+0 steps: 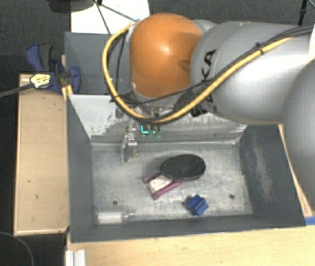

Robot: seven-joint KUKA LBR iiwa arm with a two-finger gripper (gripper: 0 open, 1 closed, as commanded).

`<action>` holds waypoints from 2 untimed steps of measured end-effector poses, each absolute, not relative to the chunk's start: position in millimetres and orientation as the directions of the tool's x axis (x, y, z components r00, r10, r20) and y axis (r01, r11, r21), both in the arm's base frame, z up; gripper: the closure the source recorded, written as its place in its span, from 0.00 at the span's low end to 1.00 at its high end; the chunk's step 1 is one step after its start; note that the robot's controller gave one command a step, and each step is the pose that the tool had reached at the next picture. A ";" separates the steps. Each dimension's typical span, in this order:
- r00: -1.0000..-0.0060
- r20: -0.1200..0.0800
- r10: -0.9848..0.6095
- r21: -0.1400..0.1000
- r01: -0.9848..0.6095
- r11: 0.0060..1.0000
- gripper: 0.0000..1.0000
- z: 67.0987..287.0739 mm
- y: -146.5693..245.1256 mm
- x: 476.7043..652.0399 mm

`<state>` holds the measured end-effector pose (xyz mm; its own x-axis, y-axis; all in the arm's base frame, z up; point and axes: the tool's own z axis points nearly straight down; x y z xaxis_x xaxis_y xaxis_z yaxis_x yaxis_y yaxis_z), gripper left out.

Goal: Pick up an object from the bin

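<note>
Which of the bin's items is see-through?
The clear tube lying in the lower-left corner of the bin; the black oval pad, purple-and-white piece and blue block are opaque.

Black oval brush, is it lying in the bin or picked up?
Lying down, not picked up. The brush rests flat on the floor of the bin, apart from the gripper near the back wall.

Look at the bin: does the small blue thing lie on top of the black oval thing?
No, the small blue thing lies on the bin floor, apart from the black oval thing.
</note>
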<state>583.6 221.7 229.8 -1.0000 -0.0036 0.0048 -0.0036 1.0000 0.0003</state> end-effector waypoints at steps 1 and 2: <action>-0.956 0.003 -0.293 -0.001 -0.293 0.956 0.00 124.1 186.0 589.9; -0.930 -0.014 -0.366 0.003 -0.366 0.931 0.00 84.6 135.0 585.5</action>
<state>585.5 135.0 84.6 -0.9305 -0.3661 -0.0143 -0.3661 0.9306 0.0027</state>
